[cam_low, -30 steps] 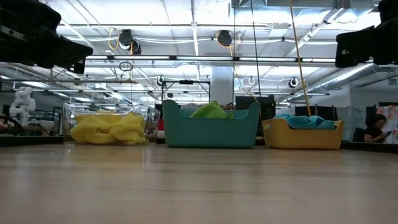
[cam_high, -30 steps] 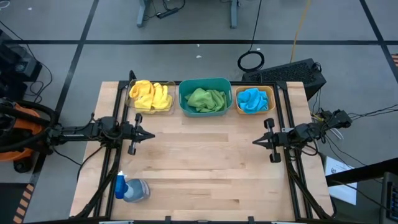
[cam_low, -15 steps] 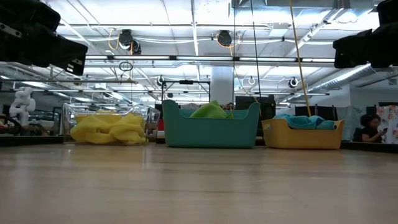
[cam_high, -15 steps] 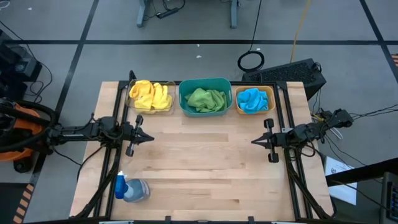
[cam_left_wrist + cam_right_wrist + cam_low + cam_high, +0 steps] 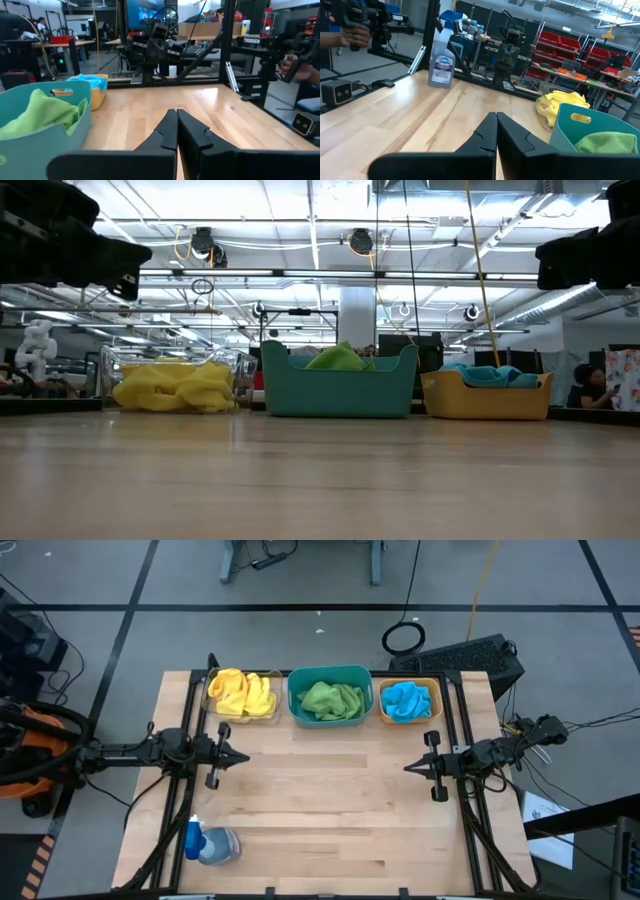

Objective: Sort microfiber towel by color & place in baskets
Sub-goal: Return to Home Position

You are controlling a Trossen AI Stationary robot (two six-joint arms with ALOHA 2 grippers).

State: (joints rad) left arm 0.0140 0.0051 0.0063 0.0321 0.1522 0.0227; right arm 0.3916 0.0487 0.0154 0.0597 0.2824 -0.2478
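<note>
Left gripper (image 5: pixel 242 757) at table's left side, fingers pressed together, empty, pointing inward. Along far edge: clear basket (image 5: pixel 208 695) holds yellow towels (image 5: pixel 240 692), teal basket (image 5: pixel 292 690) holds green towel (image 5: pixel 332 700), orange basket (image 5: pixel 436 698) holds blue towel (image 5: pixel 405 700). Right gripper (image 5: pixel 408 767) mirrors at right side, fingers together, empty. No towel loose on wood; sorting likely done. Clear basket nearer left arm, orange nearer right

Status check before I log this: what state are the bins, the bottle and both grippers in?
Clear bin: holds yellow towels.
Teal bin: holds green towel.
Orange bin: holds blue towel.
Spray bottle: upright.
Left gripper: shut, empty, above the table.
Right gripper: shut, empty, above the table.
</note>
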